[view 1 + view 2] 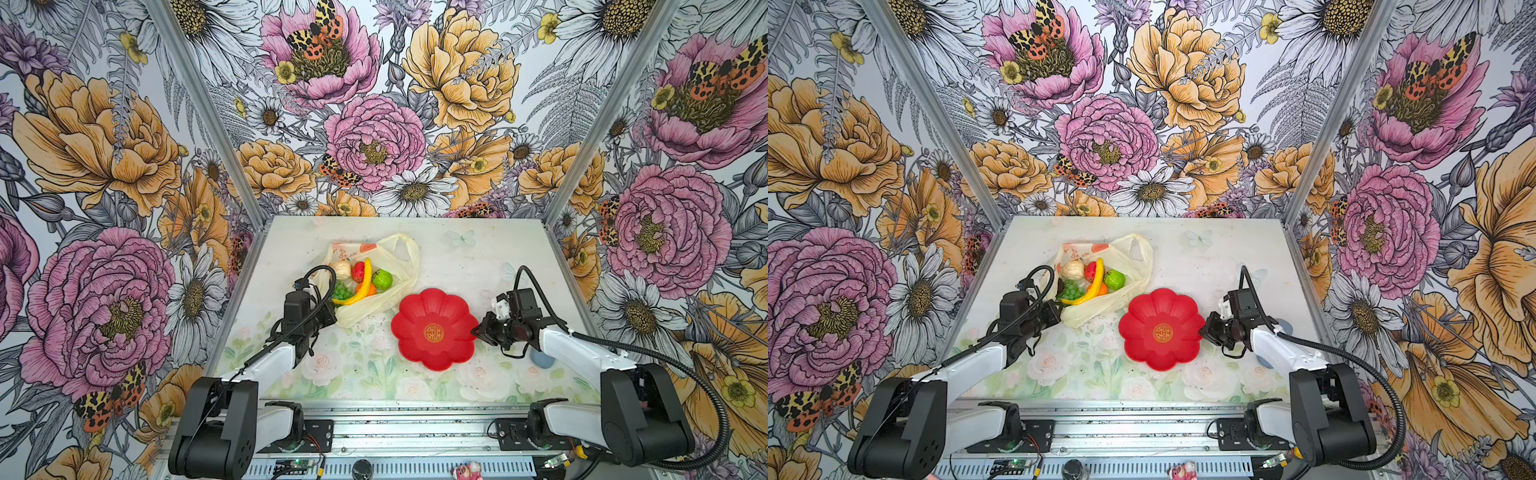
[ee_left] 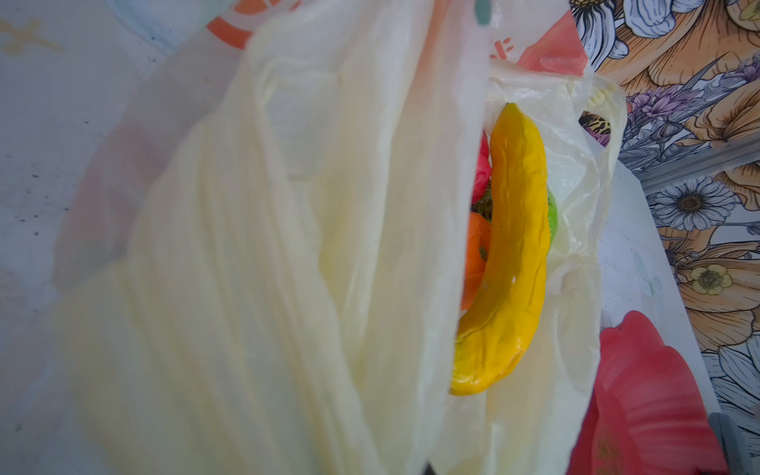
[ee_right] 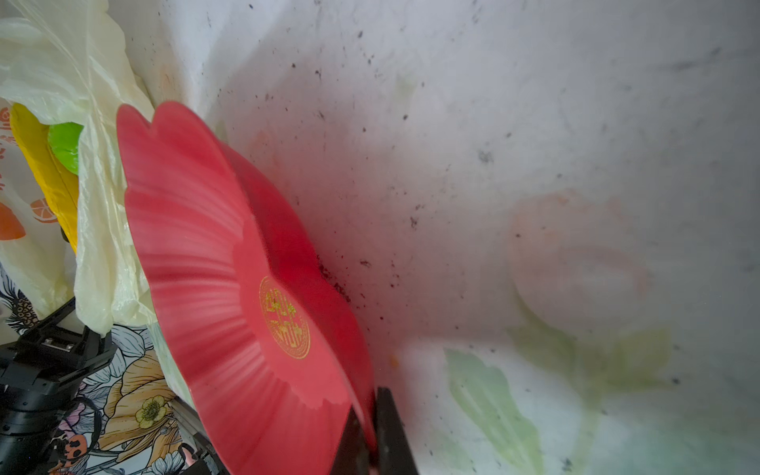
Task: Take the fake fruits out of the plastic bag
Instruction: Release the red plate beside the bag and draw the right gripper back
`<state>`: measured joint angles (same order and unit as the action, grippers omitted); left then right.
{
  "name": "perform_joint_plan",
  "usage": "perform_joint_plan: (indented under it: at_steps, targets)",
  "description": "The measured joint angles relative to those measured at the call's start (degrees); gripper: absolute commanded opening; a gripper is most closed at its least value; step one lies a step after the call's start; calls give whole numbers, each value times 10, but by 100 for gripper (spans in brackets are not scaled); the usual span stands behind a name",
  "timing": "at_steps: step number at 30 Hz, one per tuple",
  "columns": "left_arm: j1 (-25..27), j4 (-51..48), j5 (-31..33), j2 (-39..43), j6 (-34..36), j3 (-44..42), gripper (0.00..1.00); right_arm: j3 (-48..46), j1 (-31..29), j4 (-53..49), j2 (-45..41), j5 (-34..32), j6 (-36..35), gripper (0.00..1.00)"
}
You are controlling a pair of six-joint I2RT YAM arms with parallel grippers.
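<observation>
The plastic bag (image 1: 370, 307) lies at the back left of the table with its mouth spread wide. Fake fruits rest inside it: a yellow banana (image 1: 362, 284), green grapes (image 1: 341, 291), a green round fruit (image 1: 382, 279), a red fruit (image 1: 358, 272) and a cream piece (image 1: 340, 269). My left gripper (image 1: 332, 311) is shut on the bag's near edge. In the left wrist view the bag film (image 2: 267, 246) covers the jaws, beside the banana (image 2: 514, 246). My right gripper (image 1: 474, 331) is shut on the rim of the red flower-shaped plate (image 1: 434, 320); its fingers (image 3: 390, 432) pinch that rim (image 3: 205, 246).
A grey-blue oval pad (image 1: 543, 360) lies partly under the right forearm. Flower-patterned walls close in the table on three sides. The plate sits right of the bag, nearly touching it. A metal rail runs along the front edge.
</observation>
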<state>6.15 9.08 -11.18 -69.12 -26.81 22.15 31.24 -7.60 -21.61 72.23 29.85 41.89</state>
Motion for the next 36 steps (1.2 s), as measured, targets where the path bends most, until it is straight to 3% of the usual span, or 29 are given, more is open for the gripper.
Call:
perform_joint_plan:
  at_steps: [2,6,14,26,31,36]
  targets:
    - [0,0,0,0,0,0,11,0,0,-1,0,-2,0,9]
    - [1,0,0,0,0,0,11,1,0,-5,0,-7,-3,13]
    - [8,0,2,0,0,0,11,20,-7,-20,-2,-19,-17,3]
    - [15,0,4,0,1,0,11,36,-104,-20,24,-29,-19,3]
    - [23,0,4,-10,4,0,11,55,-121,-23,36,-31,-19,9]
    - [28,0,4,-10,5,1,11,81,-123,-48,37,-51,-29,22]
